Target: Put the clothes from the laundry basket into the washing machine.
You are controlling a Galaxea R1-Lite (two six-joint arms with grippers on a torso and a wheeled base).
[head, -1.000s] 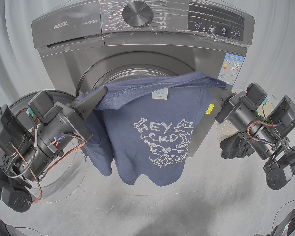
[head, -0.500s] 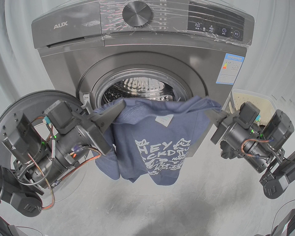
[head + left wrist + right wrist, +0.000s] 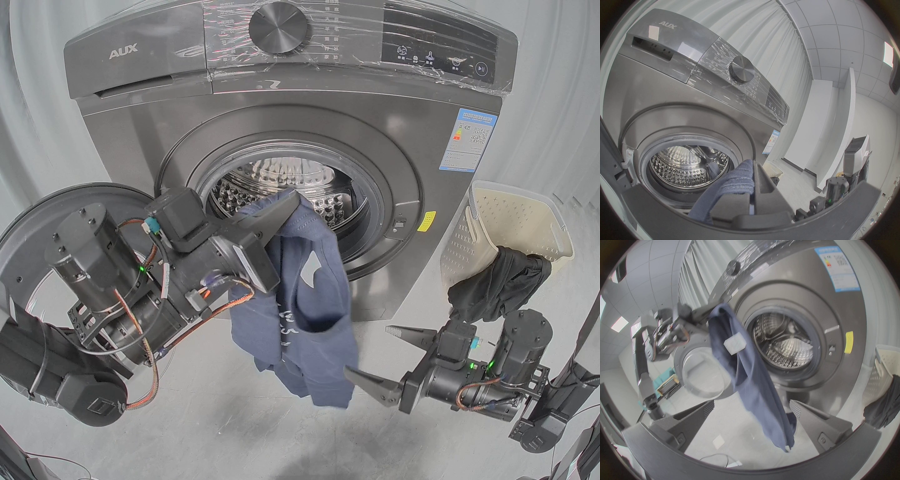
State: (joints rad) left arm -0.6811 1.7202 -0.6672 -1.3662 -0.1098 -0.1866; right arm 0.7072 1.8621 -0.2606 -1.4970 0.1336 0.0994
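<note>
Head view: the left gripper (image 3: 284, 203) was clamped on the navy T-shirt (image 3: 312, 300), holding it up right at the mouth of the washing machine (image 3: 156, 125). The cloth hung in one long bunch in front of the drum (image 3: 281, 181). The door (image 3: 37, 225) stood swung open at the robot's left. Down low, the right gripper (image 3: 369, 351) had its fingers spread wide with nothing between them, just beside the shirt's hanging end. The laundry basket (image 3: 519, 219) stood beside the machine, with a black garment (image 3: 500, 287) draped over its rim.

Left wrist view: the left gripper (image 3: 753, 181) pinched a blue fold of the T-shirt (image 3: 731, 184), with the drum (image 3: 684, 165) just beyond.

Right wrist view: the right gripper (image 3: 751, 404) gaped apart, and the T-shirt (image 3: 750, 371) dangled ahead of it. The basket (image 3: 884, 365) and the black garment (image 3: 884, 408) sat off to the side.
</note>
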